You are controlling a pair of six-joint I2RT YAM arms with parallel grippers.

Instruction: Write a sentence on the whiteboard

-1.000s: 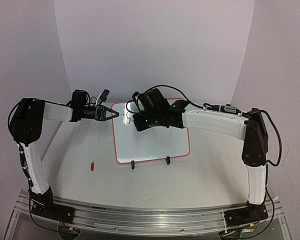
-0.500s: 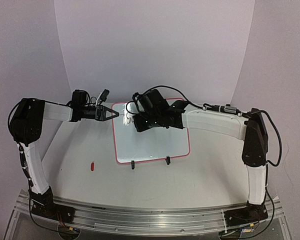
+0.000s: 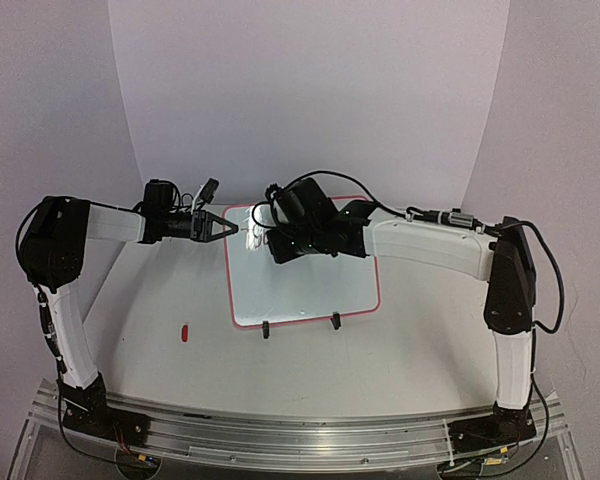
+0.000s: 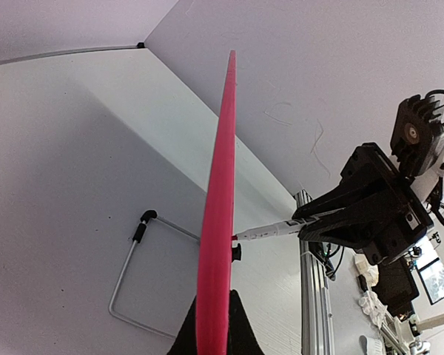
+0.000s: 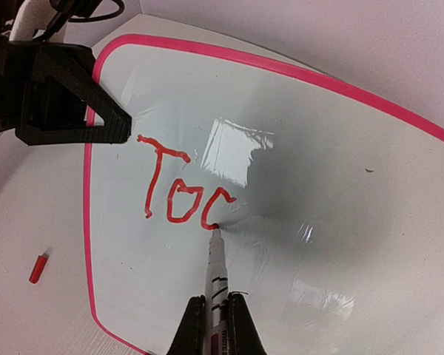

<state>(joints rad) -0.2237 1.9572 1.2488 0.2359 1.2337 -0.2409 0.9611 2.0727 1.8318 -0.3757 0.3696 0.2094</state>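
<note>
The right gripper (image 5: 217, 299) is pinched tight on a white marker (image 5: 217, 270). The barrel runs out from between the fingers toward 12 o'clock in the right wrist view. Its red tip touches the whiteboard (image 5: 333, 163) at the lower end of the third letter. The red lettering (image 5: 183, 191) so far reads "Toc", the last letter an open curve, and it lies at 10 to 11 o'clock from the tip. A bright glare patch shows on the glossy surface just at 12 o'clock of the tip.

The left gripper (image 5: 123, 126) is clamped on the board's pink frame, at 10 o'clock from the lettering. In the left wrist view the frame is seen edge-on as a pink strip rising from between the dark fingers (image 4: 240, 333). The marker and the right gripper stand at 3 o'clock of the strip.

In the top view the board sits at the middle of the table (image 3: 150, 300). The left gripper is at its 10 o'clock corner, and the right wrist hangs over its far half. The two black clip feet (image 3: 265, 329) are on the near edge at 6 o'clock. The board is tipped up off the table. A small red cap (image 3: 184, 332) lies alone on the table at 8 o'clock of the board, well apart from it.
</note>
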